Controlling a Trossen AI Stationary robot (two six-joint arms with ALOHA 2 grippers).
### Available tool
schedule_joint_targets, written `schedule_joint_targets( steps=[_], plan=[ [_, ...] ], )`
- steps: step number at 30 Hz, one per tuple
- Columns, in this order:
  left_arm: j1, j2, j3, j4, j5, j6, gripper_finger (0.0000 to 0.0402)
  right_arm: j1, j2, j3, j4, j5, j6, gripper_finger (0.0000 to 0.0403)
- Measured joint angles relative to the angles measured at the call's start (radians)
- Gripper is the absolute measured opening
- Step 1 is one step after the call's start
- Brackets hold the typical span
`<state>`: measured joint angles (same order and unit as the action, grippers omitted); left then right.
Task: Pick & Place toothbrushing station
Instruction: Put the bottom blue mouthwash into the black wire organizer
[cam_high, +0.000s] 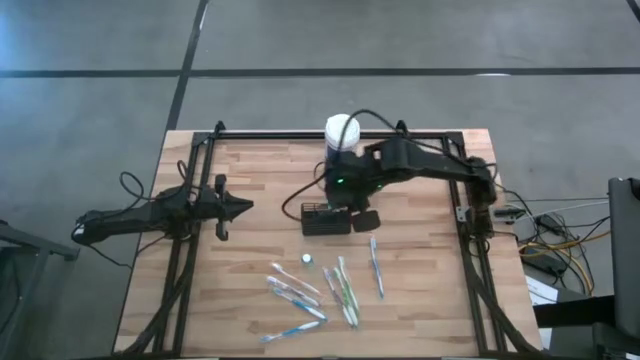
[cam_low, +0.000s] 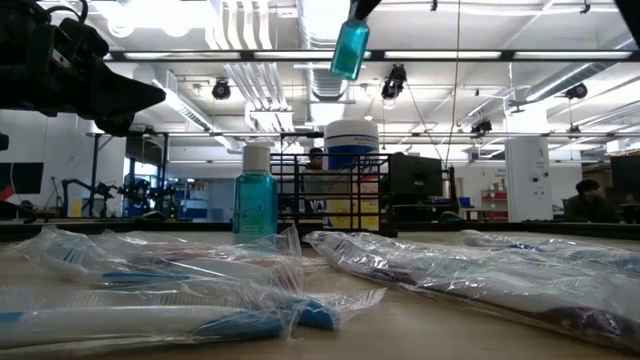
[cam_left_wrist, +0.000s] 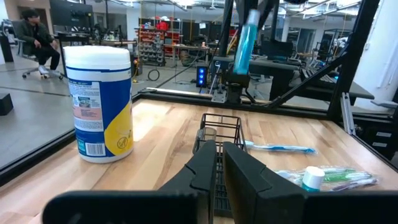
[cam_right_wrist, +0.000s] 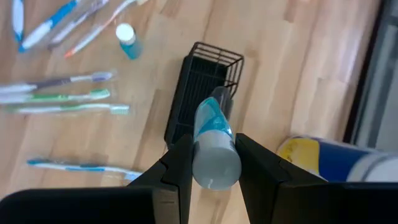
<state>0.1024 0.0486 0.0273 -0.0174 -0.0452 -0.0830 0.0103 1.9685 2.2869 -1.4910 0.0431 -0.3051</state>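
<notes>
Right hand (cam_right_wrist: 208, 163) clenched a teal bottle (cam_right_wrist: 213, 140) directly above the black caddy (cam_right_wrist: 202, 99); drop-in pending, wrapped toothbrushes (cam_high: 345, 285) unplaced.

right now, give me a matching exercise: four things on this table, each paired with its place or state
Things:
1. blue bottle
2. black caddy
3. white-lidded canister
4. small teal bottle

States:
A. standing on the table among the wrapped toothbrushes
B. gripped in the right end effector, above the caddy
C. on the table below the raised bottle
D. upright beside the caddy

Pairs: 1-B, 2-C, 3-D, 4-A
</notes>
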Motion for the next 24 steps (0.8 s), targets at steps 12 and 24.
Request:
schedule_joint_targets(
  steps=[12,24],
  plan=[
    [0.000,0.000,0.000,-0.001,0.001,-0.004,0.0035,-0.026,0.149,0.010,0.009,-0.072,-0.041,0.0091],
    [0.000,0.000,0.000,-0.002,0.002,-0.005,0.0035,-0.041,0.180,-0.051,0.081,-0.070,-0.012,0.0091]
  ],
)
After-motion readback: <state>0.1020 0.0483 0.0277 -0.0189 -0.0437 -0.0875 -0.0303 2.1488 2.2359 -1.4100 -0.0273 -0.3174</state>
